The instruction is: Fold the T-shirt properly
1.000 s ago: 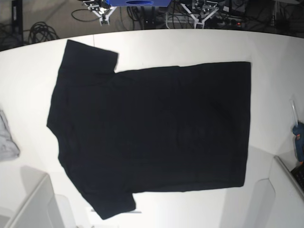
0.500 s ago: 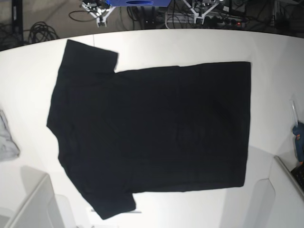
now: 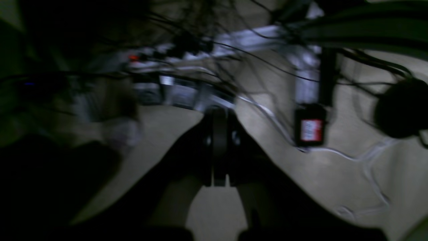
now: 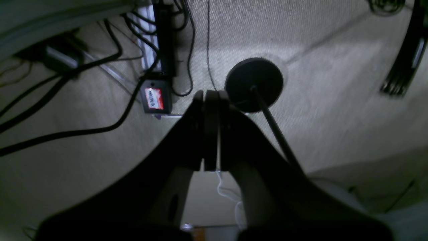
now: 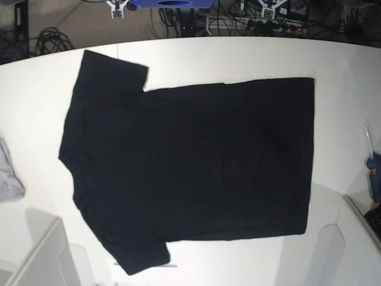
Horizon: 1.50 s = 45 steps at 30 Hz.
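Red-and-white label on a black box (image 4: 154, 97) on the floor, lettering too blurred to read

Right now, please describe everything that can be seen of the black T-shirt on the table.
The T-shirt is large, black and short-sleeved, of soft-looking fabric, and the side facing up is plain, with no print showing. It lies spread flat and unfolded on the white table, turned sideways in the base view: the shoulders and both sleeves are on that view's left, the straight hem on its right. One sleeve points toward the far edge, the other toward the near edge. Only a few faint wrinkles show. No gripper touches it; the small grey cloth lies apart from it.
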Tool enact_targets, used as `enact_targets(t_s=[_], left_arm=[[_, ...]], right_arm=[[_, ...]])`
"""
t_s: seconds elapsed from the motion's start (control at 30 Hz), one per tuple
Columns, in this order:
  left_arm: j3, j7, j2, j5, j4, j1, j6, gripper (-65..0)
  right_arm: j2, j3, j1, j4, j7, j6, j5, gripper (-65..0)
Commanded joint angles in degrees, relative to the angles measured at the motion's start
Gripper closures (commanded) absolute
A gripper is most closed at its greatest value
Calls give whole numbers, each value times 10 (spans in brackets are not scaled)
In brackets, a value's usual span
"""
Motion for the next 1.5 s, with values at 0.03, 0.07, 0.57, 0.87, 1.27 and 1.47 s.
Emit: enact_targets(t_s=[0.03,0.07,0.57,0.87,1.27,1.47], left_arm=[[0,-3,-16,-2,36,33,1,0],[-1,-3,-19,-2,52,45,1,0],[-8,-3,-72,-3,368,249,2,0],[-82,-2,-73,3,507,320,4,0],[-116,-2,-91,-68,642,340,1,0],[-149,5,-119,-236,622,280,-74,0]], right_arm=[[-4,24,-29,39,3,-1,1,0],[-4,31,-39,56,3,-1,1,0],[-47,121,-190,381,-87,0,1,0],[-58,157,-219,567,-142,0,1,0],[-58,162,-137,691,-227,1,8,0],[-35,166,-91,691,-254,1,162,0]])
